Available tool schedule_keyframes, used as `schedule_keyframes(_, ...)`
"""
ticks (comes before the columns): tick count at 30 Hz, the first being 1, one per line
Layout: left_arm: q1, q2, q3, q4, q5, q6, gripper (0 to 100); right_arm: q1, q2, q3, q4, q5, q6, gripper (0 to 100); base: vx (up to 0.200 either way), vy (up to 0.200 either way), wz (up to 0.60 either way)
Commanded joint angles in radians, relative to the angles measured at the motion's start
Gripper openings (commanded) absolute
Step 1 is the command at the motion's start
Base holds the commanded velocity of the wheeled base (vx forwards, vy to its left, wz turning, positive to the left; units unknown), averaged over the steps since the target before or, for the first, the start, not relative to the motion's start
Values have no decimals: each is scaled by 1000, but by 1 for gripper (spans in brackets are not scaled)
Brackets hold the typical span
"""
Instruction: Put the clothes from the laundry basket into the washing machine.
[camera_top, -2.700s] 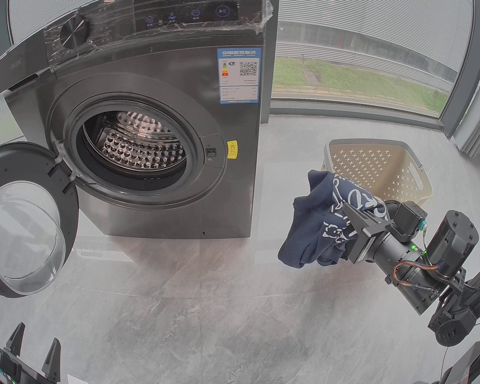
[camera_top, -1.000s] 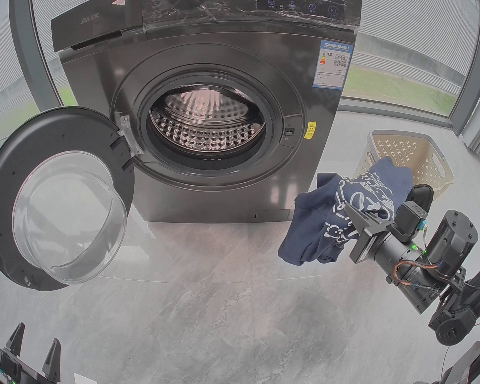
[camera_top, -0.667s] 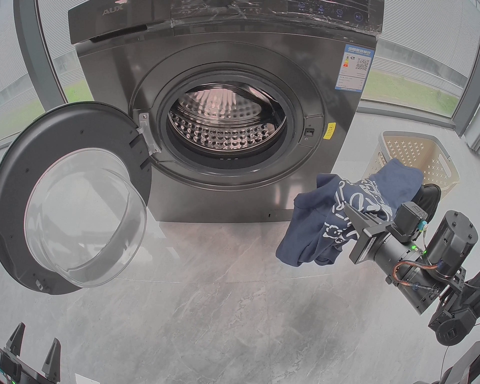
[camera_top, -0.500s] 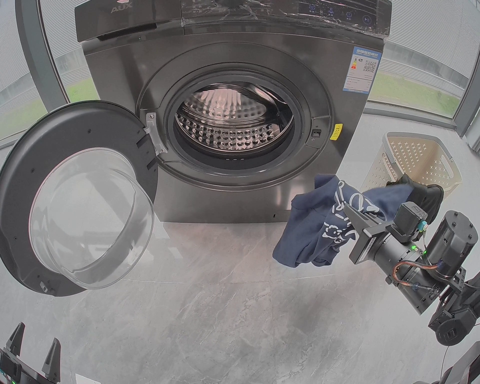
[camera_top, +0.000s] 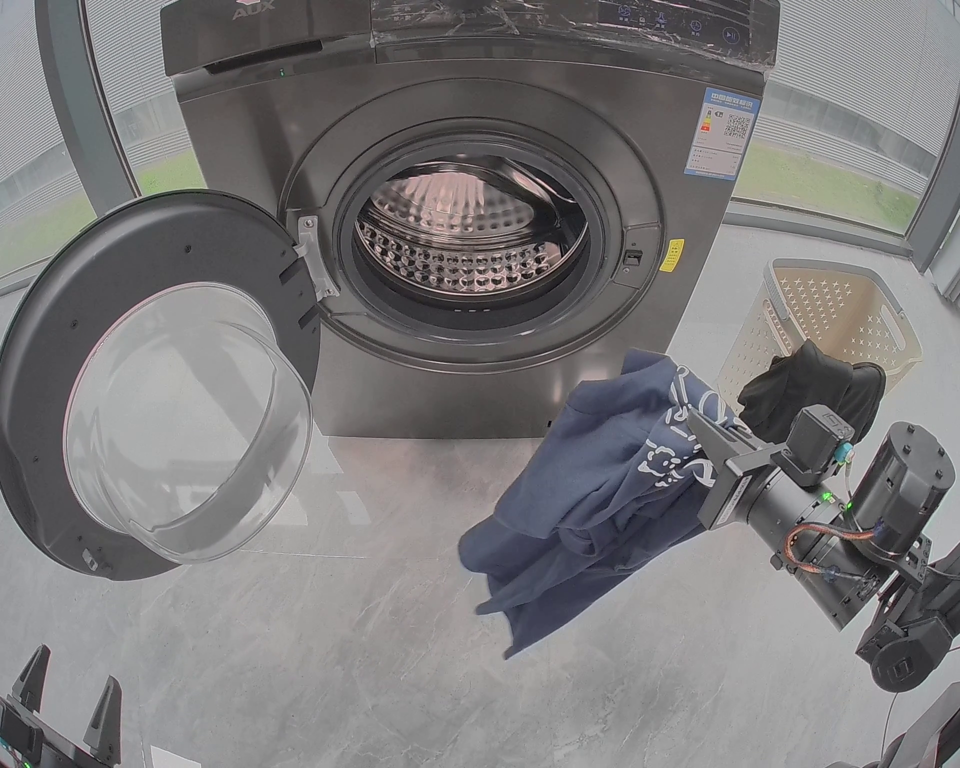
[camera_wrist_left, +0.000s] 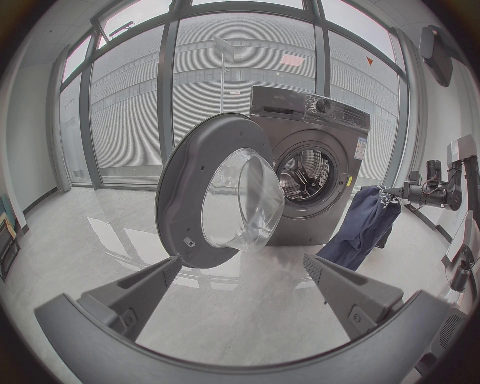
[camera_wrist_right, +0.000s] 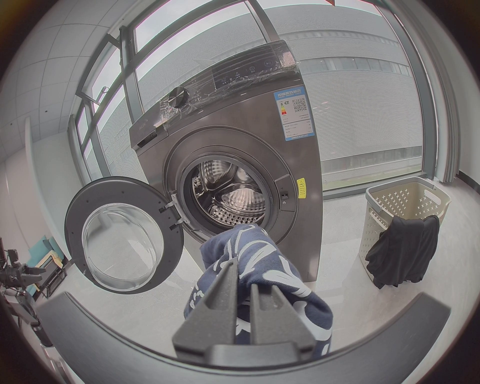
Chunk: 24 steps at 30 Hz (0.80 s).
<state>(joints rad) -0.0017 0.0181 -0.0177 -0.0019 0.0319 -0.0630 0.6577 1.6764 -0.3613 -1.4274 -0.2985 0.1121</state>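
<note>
My right gripper is shut on a navy garment with white print, held in the air right of the washing machine. The cloth hangs down in long folds toward the floor. In the right wrist view the fingers pinch the navy garment in front of the open drum. The machine's drum holds nothing I can see, and its door is swung wide to the left. A black garment drapes over the rim of the beige laundry basket. My left gripper is low at the near left, open.
The round door with its clear bowl juts out over the grey floor between my left gripper and the machine. The basket stands by the window, right of the machine. Bare floor lies in front of the drum.
The camera swung, bringing the machine to the middle. The navy garment came off the basket and unfolded, hanging lower and farther left. The black garment now shows on the basket rim.
</note>
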Motion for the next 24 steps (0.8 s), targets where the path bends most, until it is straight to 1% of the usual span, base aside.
schedule_keyframes(1, 0, -9, 16, 0, 0, 0, 100, 0, 6, -1, -1, -1, 1, 0, 0, 0, 0)
schedule_keyframes(6, 0, -9, 16, 0, 0, 0, 100, 3, 16, -1, -2, -1, 11, 0, 0, -200, 0)
schedule_keyframes(20, 0, -9, 16, -1, 0, 0, 100, 34, 89, -39, -19, -1, 12, 0, 0, 0, 0)
schedule_keyframes(22, 2, -12, 16, -3, 8, 5, 100, 57, 86, -41, -38, 1, 12, 0, 0, 0, 0)
schedule_keyframes(23, 3, -12, 18, -4, 8, 12, 100, 63, 86, -45, -38, 1, 11, 0, 0, 0, 0)
schedule_keyframes(24, 3, -12, 18, -4, 6, 14, 100, 63, 86, -47, -38, 1, 11, 0, 0, 0, 0)
